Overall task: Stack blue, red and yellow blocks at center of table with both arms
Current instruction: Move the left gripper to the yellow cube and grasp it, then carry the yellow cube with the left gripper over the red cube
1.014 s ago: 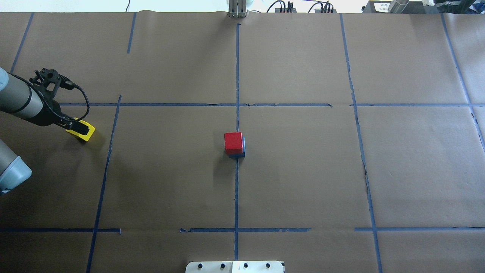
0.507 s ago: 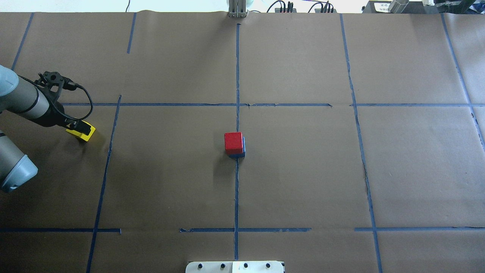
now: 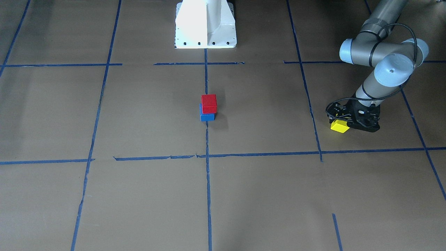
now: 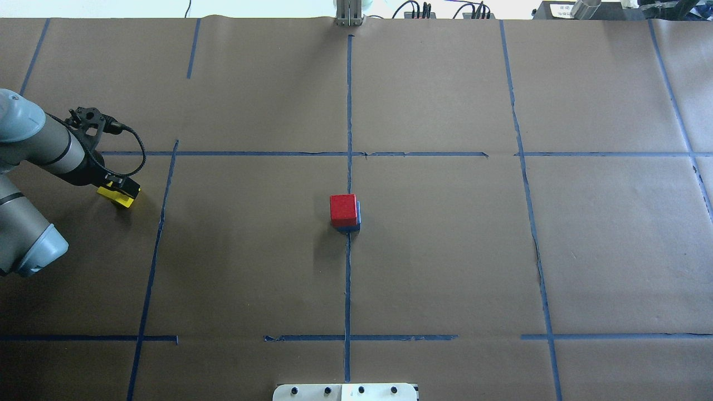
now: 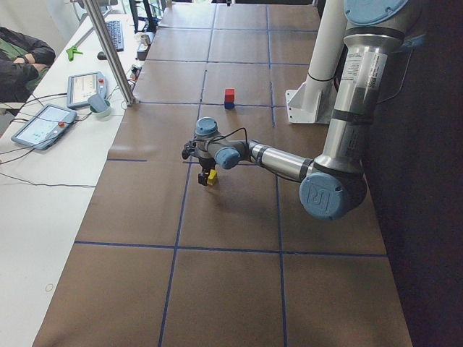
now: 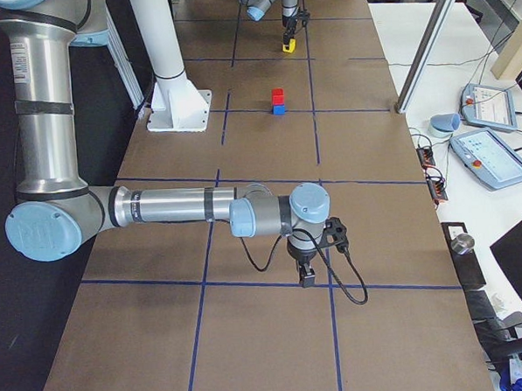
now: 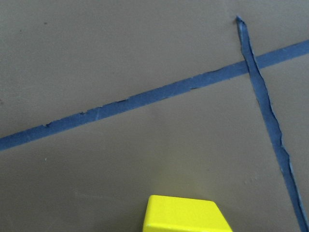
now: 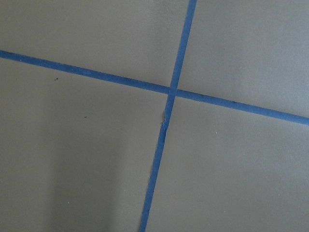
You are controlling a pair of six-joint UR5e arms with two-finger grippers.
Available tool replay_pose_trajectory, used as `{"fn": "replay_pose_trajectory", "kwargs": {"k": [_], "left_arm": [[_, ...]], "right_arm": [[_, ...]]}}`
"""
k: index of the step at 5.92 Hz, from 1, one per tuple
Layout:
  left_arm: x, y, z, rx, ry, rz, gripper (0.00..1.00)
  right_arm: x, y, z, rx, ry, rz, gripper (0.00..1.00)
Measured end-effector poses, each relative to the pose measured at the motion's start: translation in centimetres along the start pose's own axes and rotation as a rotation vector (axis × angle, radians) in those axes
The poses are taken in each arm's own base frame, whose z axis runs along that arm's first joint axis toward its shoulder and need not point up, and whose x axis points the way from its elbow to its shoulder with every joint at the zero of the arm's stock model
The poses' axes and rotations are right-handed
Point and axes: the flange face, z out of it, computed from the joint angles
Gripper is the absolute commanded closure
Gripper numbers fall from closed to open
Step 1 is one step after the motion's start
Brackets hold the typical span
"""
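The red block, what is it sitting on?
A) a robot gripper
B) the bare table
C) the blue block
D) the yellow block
C: the red block rests right on top of the blue block at the middle of the table, while the yellow block is far off to the side by the left gripper.
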Motion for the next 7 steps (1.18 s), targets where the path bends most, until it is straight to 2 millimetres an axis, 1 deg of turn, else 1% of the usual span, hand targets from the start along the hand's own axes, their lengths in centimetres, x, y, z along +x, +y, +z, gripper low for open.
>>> {"fn": "replay_pose_trajectory", "kwargs": {"k": [2, 3, 4, 5, 6, 7], "left_arm": [[0.5, -0.1, -0.2, -0.003, 0.010, 0.003, 0.91], [1.2, -0.1, -0.9, -0.006, 0.028, 0.007, 0.91], [3.0, -0.8, -2.8, -0.016, 0.039, 0.002, 0.91], [6.7, -2.9, -6.5, -0.038, 0.024, -0.051, 0.91], [11.8, -5.2, -10.3, -0.049, 0.019, -0.137, 0.91], [18.2, -7.1, -12.7, -0.051, 0.045, -0.226, 0.91]], "right_arm": [[0.0, 0.0, 0.0, 0.000, 0.000, 0.000, 0.00], [0.0, 0.0, 0.0, 0.000, 0.000, 0.000, 0.00], [0.0, 0.0, 0.0, 0.000, 0.000, 0.000, 0.00], [0.0, 0.0, 0.0, 0.000, 0.000, 0.001, 0.00], [0.0, 0.0, 0.0, 0.001, 0.000, 0.001, 0.00], [0.0, 0.0, 0.0, 0.000, 0.000, 0.001, 0.00]]}}
